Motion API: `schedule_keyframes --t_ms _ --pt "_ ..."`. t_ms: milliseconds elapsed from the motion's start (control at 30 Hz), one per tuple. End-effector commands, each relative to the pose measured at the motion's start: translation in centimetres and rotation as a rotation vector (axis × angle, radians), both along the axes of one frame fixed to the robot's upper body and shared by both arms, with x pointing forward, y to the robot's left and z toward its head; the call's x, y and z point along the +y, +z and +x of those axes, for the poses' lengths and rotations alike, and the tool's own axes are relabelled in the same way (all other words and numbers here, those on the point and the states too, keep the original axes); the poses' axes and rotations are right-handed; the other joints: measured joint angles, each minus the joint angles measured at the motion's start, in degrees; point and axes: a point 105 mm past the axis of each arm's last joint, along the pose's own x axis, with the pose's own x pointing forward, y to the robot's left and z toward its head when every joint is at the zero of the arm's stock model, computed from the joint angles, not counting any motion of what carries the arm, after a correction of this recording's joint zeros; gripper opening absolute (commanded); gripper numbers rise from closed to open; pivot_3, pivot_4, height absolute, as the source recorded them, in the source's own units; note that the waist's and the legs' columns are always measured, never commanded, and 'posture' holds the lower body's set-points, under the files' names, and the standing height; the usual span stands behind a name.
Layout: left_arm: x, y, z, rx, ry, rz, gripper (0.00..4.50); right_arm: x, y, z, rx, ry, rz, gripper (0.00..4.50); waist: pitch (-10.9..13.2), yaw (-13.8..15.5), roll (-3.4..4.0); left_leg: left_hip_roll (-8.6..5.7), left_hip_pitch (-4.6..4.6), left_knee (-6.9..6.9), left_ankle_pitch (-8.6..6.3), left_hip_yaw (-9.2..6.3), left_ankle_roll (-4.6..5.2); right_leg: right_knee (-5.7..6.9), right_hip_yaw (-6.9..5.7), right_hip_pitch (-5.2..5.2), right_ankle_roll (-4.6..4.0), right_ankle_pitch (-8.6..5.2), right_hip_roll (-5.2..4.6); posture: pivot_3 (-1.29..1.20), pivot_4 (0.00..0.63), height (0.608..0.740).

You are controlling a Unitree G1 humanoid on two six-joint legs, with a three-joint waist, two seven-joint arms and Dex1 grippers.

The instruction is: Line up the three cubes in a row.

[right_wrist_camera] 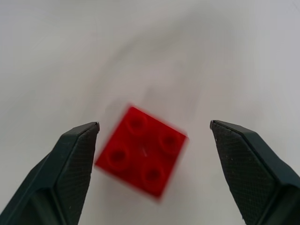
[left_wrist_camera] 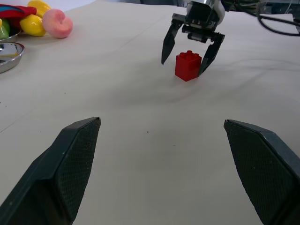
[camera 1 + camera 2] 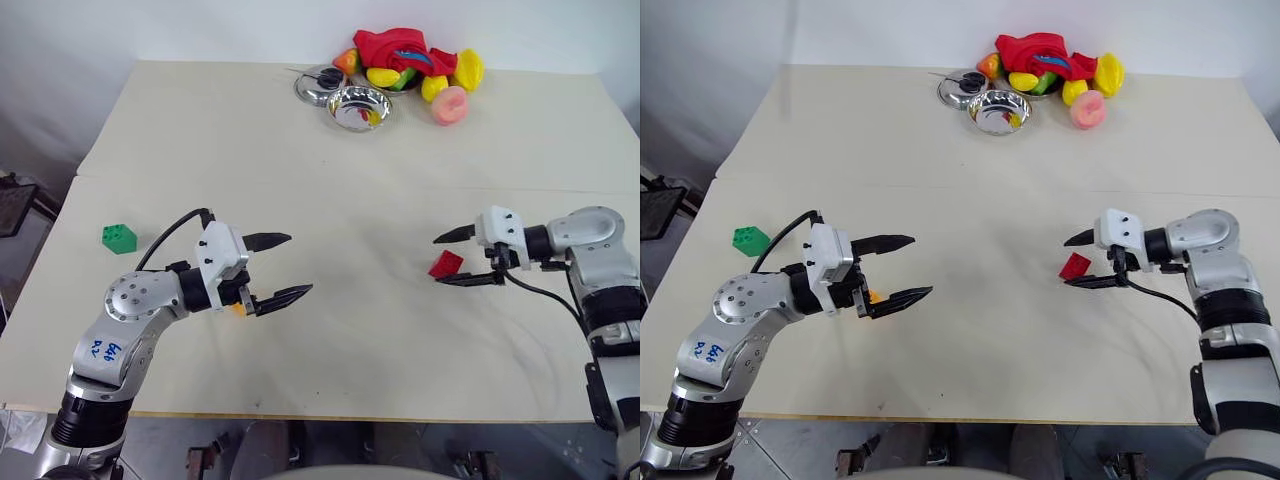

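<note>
Right hand (image 3: 465,258) spreads its textured black fingers around the studded, glossy red cube (image 3: 446,264), not gripping.

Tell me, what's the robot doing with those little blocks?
It's reaching for one of three blocks on the table. Its right gripper is open around the red block, not squeezing it. The left gripper waits open above the table, with the orange-yellow block peeking out under it. The green block sits alone near the table's left edge.

Illegible blue scrawl on left forearm (image 3: 100,350)
</note>
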Motion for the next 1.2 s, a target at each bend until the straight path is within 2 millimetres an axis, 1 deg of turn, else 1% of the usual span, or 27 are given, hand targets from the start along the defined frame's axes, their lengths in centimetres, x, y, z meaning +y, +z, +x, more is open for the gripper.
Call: schedule_keyframes --t_ms 33,200,367,467,600,633,667,733,833,933,1000,1100,1200 --pt "0.0 0.7 -0.3 -0.045 -0.016 0.004 4.5 -0.8 1.1 -0.1 0.026 -0.109 0.062 3.99 0.0 -0.06 0.0 0.0 0.0 0.0 0.0 0.0 0.0 0.0 -0.01 0.0 0.0 0.0 0.0 0.0 0.15 0.74" --pt "0.0 0.9 0.2 -0.056 -0.019 0.006 4.5 -0.9 0.0 -0.8 0.085 -0.216 0.113 3.99 0.0 0.02 0.0 0.01 0.0 0.04 0.0 0.02 0.0 0.08 0.0 -0.02 0.0 0.0 0.01 0.0 0.15 0.74" --pt "0.0 1.0 0.4 -0.063 -0.033 0.014 4.5 -0.2 -0.5 0.0 0.108 -0.313 0.221 3.99 0.0 -0.06 0.0 -0.01 0.0 0.19 0.0 0.04 0.0 0.21 0.03 -0.02 0.0 0.0 0.0 0.0 0.15 0.74" --pt "0.2 1.2 0.6 -0.069 -0.035 0.021 4.5 0.4 -0.9 0.3 0.104 -0.324 0.235 3.38 0.0 -0.05 0.0 0.01 0.01 0.24 0.0 0.04 0.0 0.29 0.04 -0.03 0.0 0.0 0.0 0.0 0.15 0.74" --pt "0.3 1.2 0.7 -0.074 -0.035 0.028 4.5 0.8 -1.3 -0.2 0.109 -0.286 0.209 2.05 0.0 0.01 0.0 -0.01 0.0 0.27 0.0 0.04 0.0 0.31 0.05 -0.03 0.0 0.0 0.0 0.0 0.15 0.74" --pt "0.4 1.2 0.7 -0.075 -0.034 0.028 4.5 0.9 -1.2 -0.4 0.096 -0.253 0.193 1.7 0.0 -0.02 0.0 -0.01 0.0 0.27 0.0 0.04 0.0 0.31 0.05 -0.03 0.0 0.0 -0.01 0.0 0.15 0.74" --pt "0.4 1.2 0.7 -0.077 -0.034 0.029 4.5 0.9 -1.1 -0.6 0.064 -0.209 0.168 1.51 0.0 -0.03 0.0 -0.01 0.0 0.27 0.0 0.04 0.0 0.31 0.05 -0.03 0.0 0.0 -0.01 0.0 0.15 0.74" --pt "0.5 1.2 0.7 -0.077 -0.034 0.03 4.5 1.3 -0.7 -1.4 0.018 -0.089 0.133 1.53 0.0 -0.07 0.0 -0.01 0.0 0.27 0.0 0.04 0.0 0.31 0.05 -0.03 0.0 0.0 0.0 0.0 0.15 0.74" --pt "0.5 1.2 0.5 -0.083 -0.046 0.027 4.5 1.1 -0.6 -1.7 -0.004 0.057 0.011 1.53 0.0 -0.19 0.0 -0.01 0.01 0.28 0.0 0.06 0.0 0.32 0.06 -0.03 0.0 0.0 0.0 0.0 0.15 0.74" --pt "0.6 1.2 0.4 -0.086 -0.056 0.027 4.5 1.2 0.1 -1.2 -0.002 0.15 -0.032 1.53 0.0 -0.34 0.0 0.0 0.03 0.35 0.0 0.11 0.0 0.35 0.1 -0.03 0.0 0.0 0.0 0.0 0.15 0.74" --pt "0.6 1.1 0.3 -0.085 -0.059 0.029 4.5 1.0 0.1 -0.7 0.033 0.156 -0.047 1.53 0.0 -0.54 0.0 0.02 0.04 0.38 0.0 0.11 0.01 0.38 0.11 -0.03 0.0 0.0 0.0 0.0 0.15 0.74" --pt "0.9 0.8 0.1 -0.082 -0.062 0.041 4.5 0.1 -0.4 -0.3 0.067 0.145 -0.111 1.53 0.0 -0.58 0.0 0.05 0.04 0.38 0.0 0.05 0.01 0.4 0.07 -0.02 -0.02 -0.01 0.02 0.0 0.15 0.74" --pt "1.3 0.7 0.1 -0.081 -0.056 0.048 4.5 0.0 -0.2 0.3 0.063 0.118 -0.07 1.53 0.01 -0.42 0.0 -0.01 0.01 0.37 0.0 0.02 0.01 0.39 0.04 -0.02 -0.03 -0.02 -0.06 0.0 0.15 0.74"
